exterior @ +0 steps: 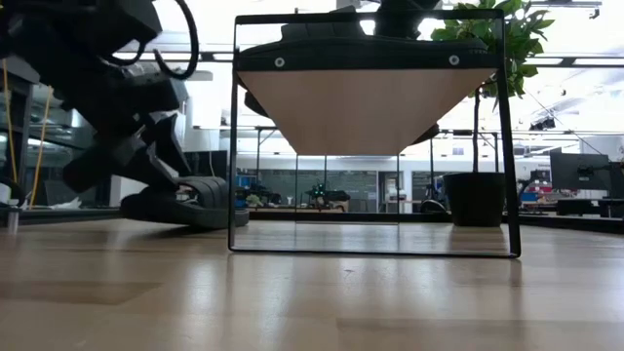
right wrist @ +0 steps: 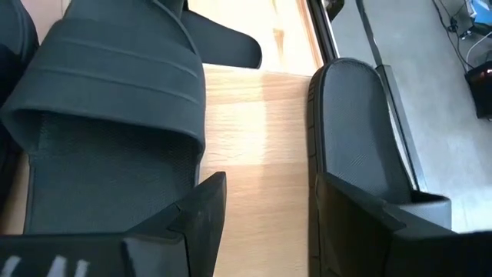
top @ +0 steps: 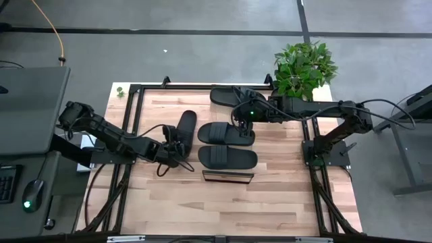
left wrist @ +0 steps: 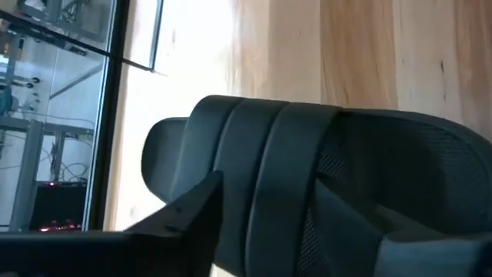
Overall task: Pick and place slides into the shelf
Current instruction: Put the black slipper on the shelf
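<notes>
1. We list a light-wood desk (top: 169, 202) seen from above, with a dark frame along its edges.
2. We count four black slides. Two lie side by side at the middle of the desk, one (top: 225, 132) farther back and one (top: 227, 158) nearer the front.
3. A third slide (top: 186, 126) lies left of that pair, angled toward the far side. A fourth slide (top: 226, 96) lies at the far edge of the desk.
4. The shelf (top: 228, 176) stands just in front of the nearer middle slide. In the low view it shows as a dark frame with a light-wood board (exterior: 363, 107) across its top.
5. The left pincer (top: 177, 147) sits at the near end of the third slide. Its wrist view shows the strap (left wrist: 269, 169) mid-frame with one finger (left wrist: 192, 211) on each side of it; we cannot tell whether it grips.
6. The right pincer (top: 244, 126) hangs over the far middle slide's right end. Its fingers (right wrist: 201, 204) stand apart, bare desk between them, holding nothing.
7. A potted plant (top: 304, 67) stands at the far right corner.
</notes>
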